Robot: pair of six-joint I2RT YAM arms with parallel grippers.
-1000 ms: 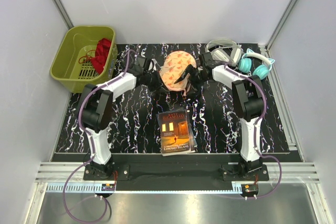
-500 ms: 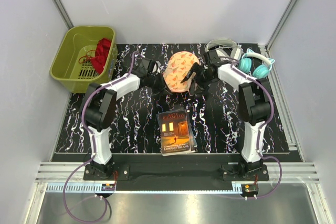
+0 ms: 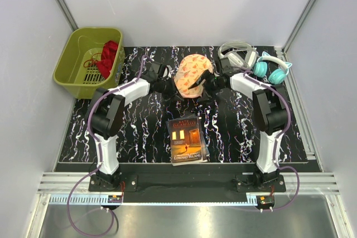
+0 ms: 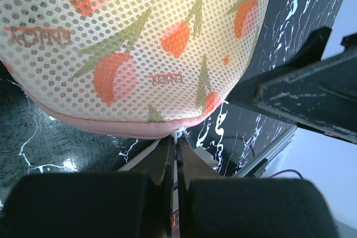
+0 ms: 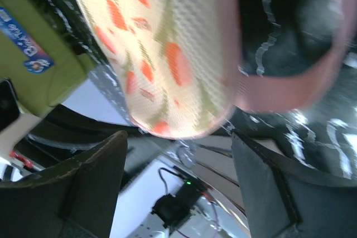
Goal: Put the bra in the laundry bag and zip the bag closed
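Pinching the zip edge of the peach-pink dome-shaped mesh laundry bag [image 4: 128, 54], the left gripper [image 4: 177, 140] is clenching; the right gripper [image 5: 178, 137] is gaping wide at its other side.

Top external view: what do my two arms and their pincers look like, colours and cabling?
Both arms match: the left arm and right arm have white link shells, black joint housings and black bases. A purple cable runs along each and loops out at the base. The left pincer and right pincer are black with flat, blocky fingers. No markings can be made out.
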